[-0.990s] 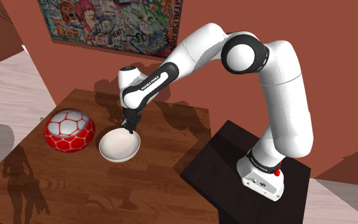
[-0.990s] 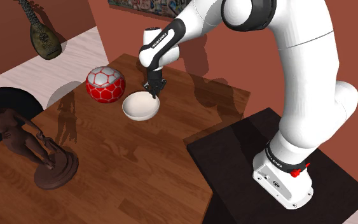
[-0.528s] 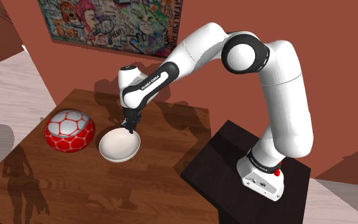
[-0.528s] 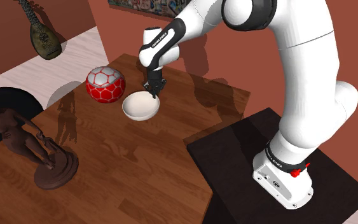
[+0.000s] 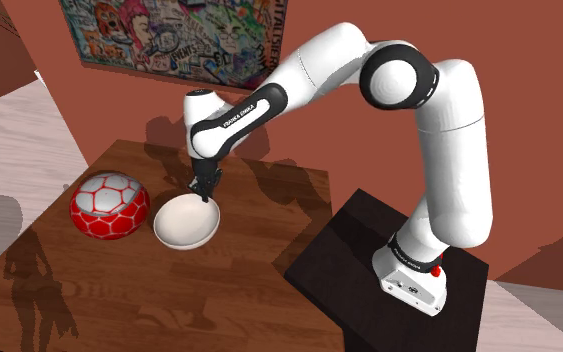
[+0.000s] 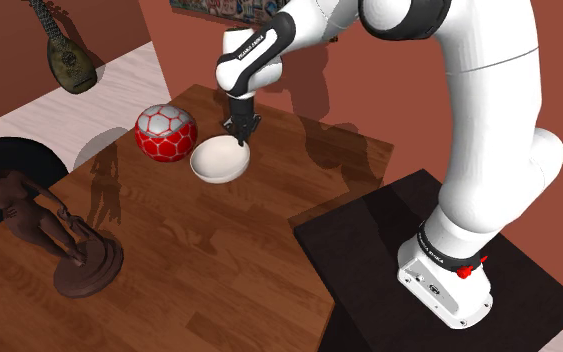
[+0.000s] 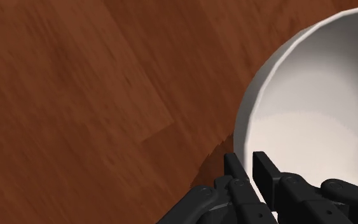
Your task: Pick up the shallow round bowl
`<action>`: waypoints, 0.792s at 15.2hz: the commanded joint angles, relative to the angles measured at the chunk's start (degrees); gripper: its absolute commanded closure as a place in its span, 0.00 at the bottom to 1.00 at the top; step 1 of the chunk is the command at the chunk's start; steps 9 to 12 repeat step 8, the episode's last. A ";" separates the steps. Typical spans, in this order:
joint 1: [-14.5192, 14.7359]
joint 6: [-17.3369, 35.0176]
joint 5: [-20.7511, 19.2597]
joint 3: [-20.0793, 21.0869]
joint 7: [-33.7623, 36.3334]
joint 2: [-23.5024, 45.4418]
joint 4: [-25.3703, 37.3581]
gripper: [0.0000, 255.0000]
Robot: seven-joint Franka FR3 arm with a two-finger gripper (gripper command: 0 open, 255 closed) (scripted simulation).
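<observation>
Wrist view: gripper (image 7: 246,167) fingers (image 7: 264,172) clenched across rim of white bowl (image 7: 311,108), one inside, one outside. Bowl at wooden tabletop (image 7: 75,114), just beside red-and-white ball (image 5: 109,205). Risk: pinch sits at edge, off-centre, so bowl likely swivels or tips on lift. Smooth rim may slip free.

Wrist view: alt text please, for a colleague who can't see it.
The black gripper is shut on the rim of a white bowl, one finger inside and one outside. Brown wooden tabletop lies beyond them.
</observation>
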 commanded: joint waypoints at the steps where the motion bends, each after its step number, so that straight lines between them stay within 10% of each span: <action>1: -0.14 -0.96 0.17 0.15 0.01 -1.14 -0.16 1.00; 12: -0.42 -3.77 0.57 0.47 0.10 -3.70 0.13 1.00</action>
